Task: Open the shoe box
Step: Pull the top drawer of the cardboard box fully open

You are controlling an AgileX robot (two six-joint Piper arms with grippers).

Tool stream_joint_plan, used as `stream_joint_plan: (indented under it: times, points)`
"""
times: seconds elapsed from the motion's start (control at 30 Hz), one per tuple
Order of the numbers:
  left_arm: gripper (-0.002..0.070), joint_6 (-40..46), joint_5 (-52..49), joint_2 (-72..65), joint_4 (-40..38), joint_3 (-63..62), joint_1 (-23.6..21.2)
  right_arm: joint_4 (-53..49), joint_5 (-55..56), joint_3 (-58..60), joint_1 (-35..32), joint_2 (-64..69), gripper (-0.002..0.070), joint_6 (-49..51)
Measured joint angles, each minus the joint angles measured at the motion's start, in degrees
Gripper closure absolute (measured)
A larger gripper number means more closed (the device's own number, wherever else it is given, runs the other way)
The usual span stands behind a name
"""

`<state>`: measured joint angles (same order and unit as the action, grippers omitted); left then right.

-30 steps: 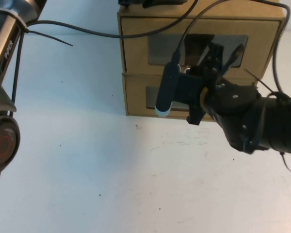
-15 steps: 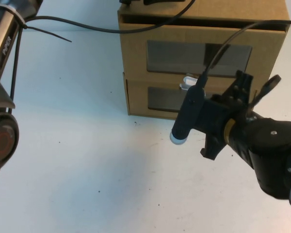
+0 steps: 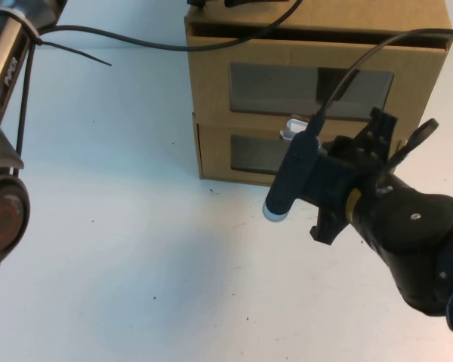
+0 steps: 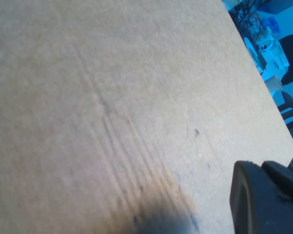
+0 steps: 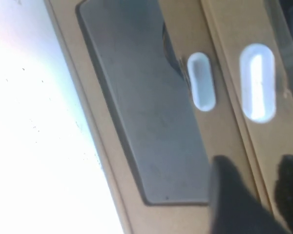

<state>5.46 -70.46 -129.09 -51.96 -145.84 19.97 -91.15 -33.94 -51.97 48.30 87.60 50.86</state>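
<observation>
Status: right hand (image 3: 402,134) parted, empty, just near of shoe box (image 3: 211,83) front, far right on surface (image 3: 136,226) | white pull tab (image 3: 293,127) left of it | left hand (image 4: 266,195) over box top, grip I cannot tell | step: opening, I judge | next: I close on tab, pull nearward.

Left gripper (image 4: 263,195) seemingly mostly off-frame

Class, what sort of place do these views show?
Probably a robotics test bench: white table, cardboard shoe box with windowed drawers, right gripper open before the box's front, left gripper close over bare cardboard.
</observation>
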Motion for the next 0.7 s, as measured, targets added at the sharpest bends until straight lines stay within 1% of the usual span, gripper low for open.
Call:
stream_joint_plan:
  times: [0.03,0.07,0.13,0.37,0.6,0.7]
  points:
    - [0.0679,0.0,0.0,0.0,0.0,0.0,0.0,-1.15,0.0,0.0,0.0,0.51,0.0458,0.0]
    - [0.0679,0.0,0.0,0.0,0.0,0.0,0.0,-1.95,0.0,0.0,0.0,1.01,0.0433,0.0]
    - [0.0679,0.0,0.0,0.0,0.0,0.0,0.0,-2.93,-0.61,-0.32,0.16,2.37,0.0405,0.6]
    - [0.0679,0.0,0.0,0.0,0.0,0.0,0.0,-3.33,-4.49,-5.82,0.14,8.55,0.0424,2.48]
    - [0.0679,0.0,0.13,0.0,0.0,0.0,0.0,-3.33,-5.62,-11.42,0.01,12.1,0.0426,2.18]
    - [0.0679,0.0,0.25,0.0,0.0,0.0,0.0,-3.44,-5.42,-12.78,-1.25,12.77,0.0426,1.92]
